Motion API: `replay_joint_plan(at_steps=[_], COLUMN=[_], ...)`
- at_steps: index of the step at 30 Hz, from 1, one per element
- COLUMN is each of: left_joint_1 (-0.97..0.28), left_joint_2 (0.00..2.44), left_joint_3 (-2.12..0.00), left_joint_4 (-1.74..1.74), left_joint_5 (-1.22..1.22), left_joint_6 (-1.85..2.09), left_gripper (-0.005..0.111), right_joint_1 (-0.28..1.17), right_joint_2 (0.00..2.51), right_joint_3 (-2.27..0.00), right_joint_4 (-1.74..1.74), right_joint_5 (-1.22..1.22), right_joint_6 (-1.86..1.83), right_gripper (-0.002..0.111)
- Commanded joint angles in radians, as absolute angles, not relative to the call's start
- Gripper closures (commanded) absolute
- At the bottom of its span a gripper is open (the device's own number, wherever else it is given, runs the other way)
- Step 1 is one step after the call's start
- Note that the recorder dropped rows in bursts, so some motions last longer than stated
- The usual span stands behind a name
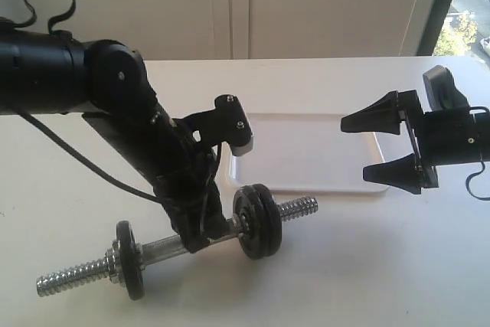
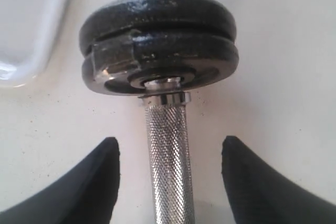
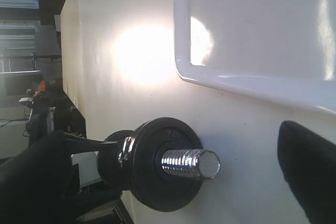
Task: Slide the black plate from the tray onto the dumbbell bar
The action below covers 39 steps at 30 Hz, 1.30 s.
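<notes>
The dumbbell bar (image 1: 157, 251) lies on the table in front of the tray (image 1: 306, 158). Two black plates (image 1: 256, 220) sit pressed together on its right threaded end, and a third disc (image 1: 130, 262) sits on its left end. The tray holds no disc. My left gripper (image 1: 200, 239) is down over the bar's knurled middle (image 2: 169, 171), open, with a finger on each side and clear of the steel. My right gripper (image 1: 390, 143) hangs open above the tray's right edge, holding nothing. The right wrist view looks along the bar's threaded tip (image 3: 189, 163) at the outer plate (image 3: 147, 182).
The left arm's black links (image 1: 130, 120) and cable slope across the left half of the table. A white wall stands behind the table's far edge, with a window (image 1: 467, 13) at the upper right. The tray's rounded corner (image 2: 21, 72) lies close to the paired plates.
</notes>
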State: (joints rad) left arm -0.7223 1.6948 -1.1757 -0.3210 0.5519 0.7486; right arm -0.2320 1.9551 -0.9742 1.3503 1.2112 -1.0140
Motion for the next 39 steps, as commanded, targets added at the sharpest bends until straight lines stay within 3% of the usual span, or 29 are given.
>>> replay_joint_plan(at_steps=[1,4,6,7,8,10,20,26,30,33,35,39], left_joint_1=[-0.721,-0.721,-0.721,-0.721,-0.721,-0.721,-0.721,-0.721,-0.721,-0.721,-0.721,-0.721], left_joint_2=[1.612,1.553,1.506,1.486,1.428,1.334,0.770,0.487,0.364,0.281,0.240,0.207], left_joint_3=[-1.177,-1.177,-1.177,-1.177,-1.177,-1.177,-1.151,-1.091,-1.050,-1.019,-0.987,-0.911], left_joint_4=[-0.315,-0.265,-0.219,-0.189,-0.129,-0.040,0.074,0.078,0.078,0.078,0.123,0.227], left_joint_5=[0.578,0.596,0.632,0.659,0.707,0.755,0.991,1.043,1.053,1.057,1.048,1.002], left_joint_6=[0.708,0.636,0.563,0.524,0.445,0.350,0.036,-0.057,-0.104,-0.134,-0.171,-0.274], left_gripper=[0.045,0.047,0.056,0.063,0.082,0.106,0.107,0.107,0.107,0.107,0.107,0.107], right_joint_1=[-0.239,-0.239,-0.239,-0.239,-0.239,-0.239,-0.239,-0.239,-0.222,-0.201,-0.187,-0.159], right_joint_2=[1.947,1.947,1.945,1.942,1.919,1.857,1.345,1.189,1.132,1.082,1.036,0.938], right_joint_3=[-0.978,-0.978,-0.978,-0.976,-0.976,-0.976,-0.930,-0.930,-0.930,-0.930,-0.930,-0.930], right_joint_4=[1.362,1.362,1.362,1.362,1.362,1.362,1.287,1.216,1.170,1.169,1.174,1.174], right_joint_5=[1.221,1.221,1.221,1.221,1.221,1.221,1.221,1.221,1.221,1.221,1.221,1.216], right_joint_6=[-1.017,-1.017,-1.033,-1.052,-1.081,-1.113,-0.973,-0.802,-0.764,-0.783,-0.824,-0.880], right_gripper=[0.003,0.003,0.003,0.003,0.003,0.003,0.003,0.007,0.030,0.069,0.103,0.108])
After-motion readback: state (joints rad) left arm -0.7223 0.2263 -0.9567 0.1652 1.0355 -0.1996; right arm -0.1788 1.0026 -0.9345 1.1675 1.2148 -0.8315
